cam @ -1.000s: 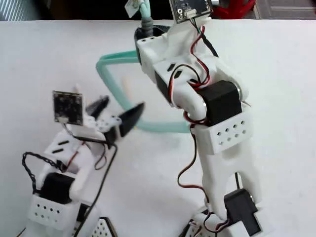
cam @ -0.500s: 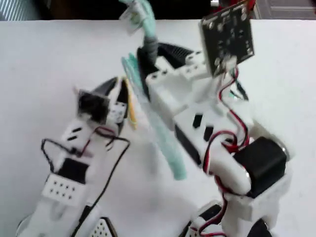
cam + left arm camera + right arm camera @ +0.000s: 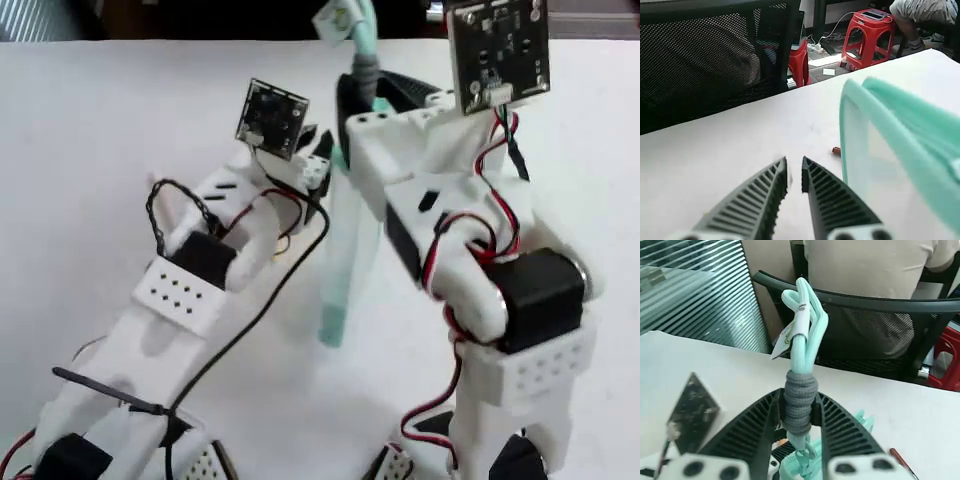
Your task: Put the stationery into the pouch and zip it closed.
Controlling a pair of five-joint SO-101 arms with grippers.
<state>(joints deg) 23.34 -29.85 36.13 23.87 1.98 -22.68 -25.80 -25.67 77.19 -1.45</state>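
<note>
The white table carries the mint-green pouch, which hangs lifted with its lower end near the tabletop. The right gripper holds it, jaws clamped on the grey-wrapped loop at its top. The left gripper sits just beside the pouch, jaws a slit apart and empty, with a slim red item on the table beyond.
</note>
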